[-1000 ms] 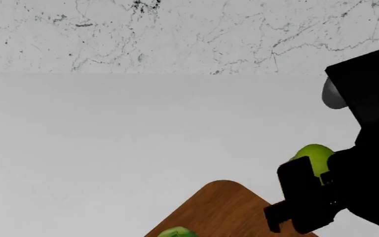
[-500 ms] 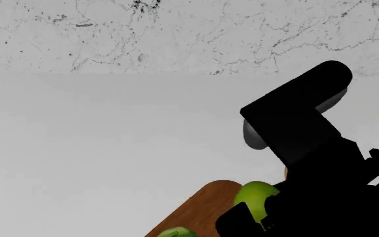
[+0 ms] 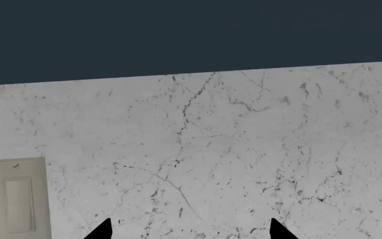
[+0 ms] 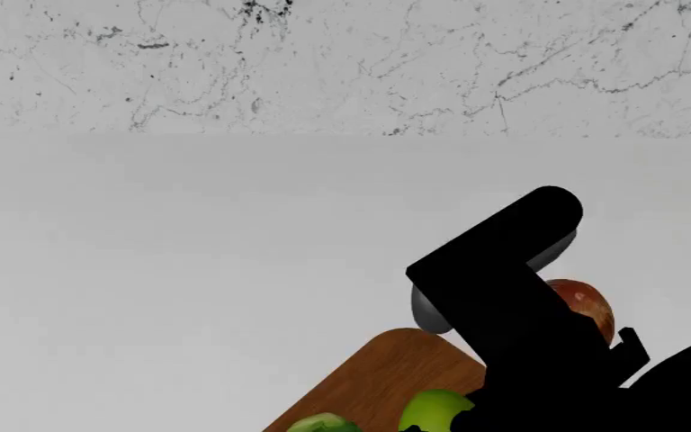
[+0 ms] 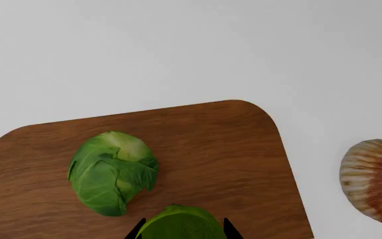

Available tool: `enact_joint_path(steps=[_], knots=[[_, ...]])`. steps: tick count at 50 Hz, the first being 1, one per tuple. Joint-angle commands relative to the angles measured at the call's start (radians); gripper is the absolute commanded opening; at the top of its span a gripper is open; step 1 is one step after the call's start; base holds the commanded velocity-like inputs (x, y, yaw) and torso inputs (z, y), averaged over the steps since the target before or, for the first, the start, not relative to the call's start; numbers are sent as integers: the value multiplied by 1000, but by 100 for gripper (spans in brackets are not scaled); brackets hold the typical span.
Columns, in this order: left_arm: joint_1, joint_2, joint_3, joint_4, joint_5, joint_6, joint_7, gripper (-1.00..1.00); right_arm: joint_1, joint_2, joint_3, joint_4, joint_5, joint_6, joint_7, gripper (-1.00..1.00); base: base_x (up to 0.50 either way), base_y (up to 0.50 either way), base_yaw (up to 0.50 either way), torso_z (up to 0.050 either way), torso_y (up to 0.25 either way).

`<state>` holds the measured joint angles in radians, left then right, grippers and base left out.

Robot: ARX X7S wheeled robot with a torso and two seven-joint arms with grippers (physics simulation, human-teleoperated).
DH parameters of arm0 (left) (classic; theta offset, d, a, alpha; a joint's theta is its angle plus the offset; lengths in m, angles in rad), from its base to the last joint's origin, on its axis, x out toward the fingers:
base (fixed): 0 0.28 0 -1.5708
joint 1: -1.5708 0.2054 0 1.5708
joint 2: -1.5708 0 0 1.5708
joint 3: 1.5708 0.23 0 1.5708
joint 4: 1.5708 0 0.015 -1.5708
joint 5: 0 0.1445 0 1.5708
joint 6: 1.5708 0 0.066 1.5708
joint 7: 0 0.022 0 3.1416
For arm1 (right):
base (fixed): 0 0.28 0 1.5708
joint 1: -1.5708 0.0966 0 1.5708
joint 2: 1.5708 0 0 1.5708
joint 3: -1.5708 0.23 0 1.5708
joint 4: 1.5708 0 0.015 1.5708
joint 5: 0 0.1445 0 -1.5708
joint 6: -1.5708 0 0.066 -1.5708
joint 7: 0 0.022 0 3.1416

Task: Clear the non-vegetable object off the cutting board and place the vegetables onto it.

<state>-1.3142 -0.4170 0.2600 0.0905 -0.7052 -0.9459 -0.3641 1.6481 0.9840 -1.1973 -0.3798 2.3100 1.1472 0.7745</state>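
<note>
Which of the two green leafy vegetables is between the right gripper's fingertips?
The green leafy vegetable at the board's near edge, flanked by the right gripper's black fingertips. The other green leafy vegetable lies free on the reddish-brown wooden cutting board.

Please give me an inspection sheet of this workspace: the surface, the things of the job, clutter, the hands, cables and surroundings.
Surface: plain pale counter, bare apart from the items below.
Job's things: wooden board; one leafy green vegetable lies on it; a second green vegetable is over the board between the right hand's fingertips; ribbed orange-tan shell lies on the counter, off the board.
Clutter: nothing seen.
Hands: right hand closed on the second vegetable; left hand shows two fingertips spread apart, holding nothing.
Cables: nothing seen.
Surroundings: marbled wall; wall switch.
</note>
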Motion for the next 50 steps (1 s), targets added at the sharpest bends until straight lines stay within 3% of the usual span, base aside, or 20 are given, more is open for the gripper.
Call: enact_joint_path(steps=[1, 7, 8, 21, 50], knots=[[15, 13, -38, 18, 2, 0, 28, 100, -58, -24, 23, 3, -88, -12, -83, -100, 0, 0, 0, 0, 0], [13, 10, -39, 17, 1, 0, 27, 100, -50, -21, 19, 8, -82, -7, -74, -100, 8, 0, 0, 0, 0], [13, 10, -40, 17, 0, -1, 26, 100, -49, -21, 18, 8, -81, -7, -72, 100, 0, 0, 0, 0, 0], [15, 6, -40, 9, 0, 9, 29, 100, 16, -22, 25, -10, -35, 10, -39, 100, 9, 0, 0, 0, 0], [12, -4, -48, 35, -20, -3, 20, 100, 289, -38, 51, -287, 230, -178, 318, 100, 8, 0, 0, 0, 0]])
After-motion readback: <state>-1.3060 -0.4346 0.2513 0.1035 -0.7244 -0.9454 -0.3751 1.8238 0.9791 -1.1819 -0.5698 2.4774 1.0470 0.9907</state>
